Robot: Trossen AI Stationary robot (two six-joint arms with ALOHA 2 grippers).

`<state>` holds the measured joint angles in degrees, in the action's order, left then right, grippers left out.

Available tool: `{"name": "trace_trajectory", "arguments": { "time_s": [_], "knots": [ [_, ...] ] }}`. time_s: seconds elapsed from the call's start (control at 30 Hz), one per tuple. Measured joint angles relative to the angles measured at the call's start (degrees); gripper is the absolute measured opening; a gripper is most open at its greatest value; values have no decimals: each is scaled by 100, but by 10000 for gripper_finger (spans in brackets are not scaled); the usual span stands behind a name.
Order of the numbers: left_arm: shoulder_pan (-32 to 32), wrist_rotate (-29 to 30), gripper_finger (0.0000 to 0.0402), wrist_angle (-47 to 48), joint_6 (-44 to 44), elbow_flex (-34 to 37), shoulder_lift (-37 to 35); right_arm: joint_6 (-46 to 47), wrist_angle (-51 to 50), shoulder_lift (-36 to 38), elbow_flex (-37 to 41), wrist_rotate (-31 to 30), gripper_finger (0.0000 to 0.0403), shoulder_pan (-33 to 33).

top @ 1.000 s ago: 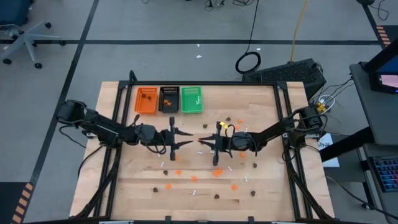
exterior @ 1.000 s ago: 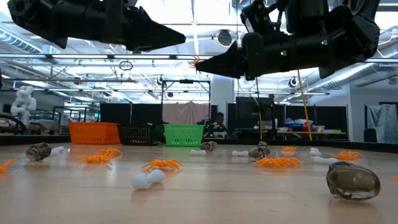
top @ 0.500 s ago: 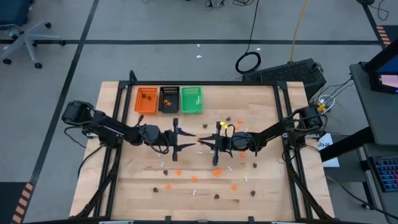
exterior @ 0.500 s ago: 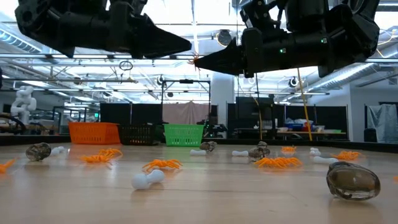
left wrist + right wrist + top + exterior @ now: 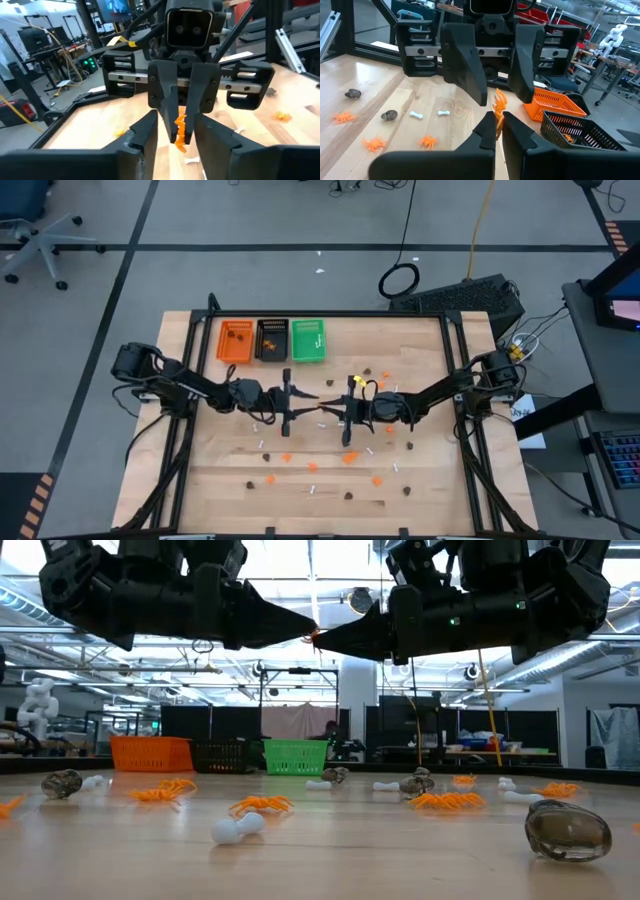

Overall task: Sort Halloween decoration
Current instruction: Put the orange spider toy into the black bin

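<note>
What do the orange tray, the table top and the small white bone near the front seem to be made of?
The orange tray looks like moulded plastic: an even bright colour and slotted lattice walls. The table top looks like pale wood with a smooth finish: plank seams and grain show. The white bone is probably matte plastic, with rounded ends and no shine, though rubber is possible.

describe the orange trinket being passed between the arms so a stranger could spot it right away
Start at the middle of the wooden table, where both arms' tips meet in mid-air. The orange spider trinket hangs there, pinched in the right gripper, between the left gripper's open fingers. Every other trinket lies on the tabletop or in the trays.
</note>
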<state>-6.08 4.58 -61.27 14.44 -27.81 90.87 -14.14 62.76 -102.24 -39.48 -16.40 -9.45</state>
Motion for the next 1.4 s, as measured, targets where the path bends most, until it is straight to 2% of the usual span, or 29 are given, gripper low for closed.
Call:
{"name": "trace_trajectory", "arguments": {
  "time_s": [0.27,0.53,0.67,0.9,1.1,1.2,1.3,1.4],
  "knots": [
    [50,-310,74,134,-169,-90,2,-4,4,0,-22,4,0,0],
    [52,-308,39,222,-56,-92,2,5,11,2,-22,15,0,-2],
    [52,-306,7,220,-11,-92,2,7,11,0,-22,17,0,-3],
    [54,-308,1,225,-4,-92,2,113,-5,0,-22,15,4,-2],
    [48,-343,0,277,-15,-90,-4,792,-439,9,-22,-37,69,0],
    [45,-335,0,336,-60,-90,-13,903,-622,9,-22,-309,109,-3],
    [71,-248,0,321,-414,-90,-116,897,-797,9,-22,-489,139,-35],
    [179,-147,0,370,-1120,-90,-305,900,-911,9,-22,-492,155,-37]
  ]
}}
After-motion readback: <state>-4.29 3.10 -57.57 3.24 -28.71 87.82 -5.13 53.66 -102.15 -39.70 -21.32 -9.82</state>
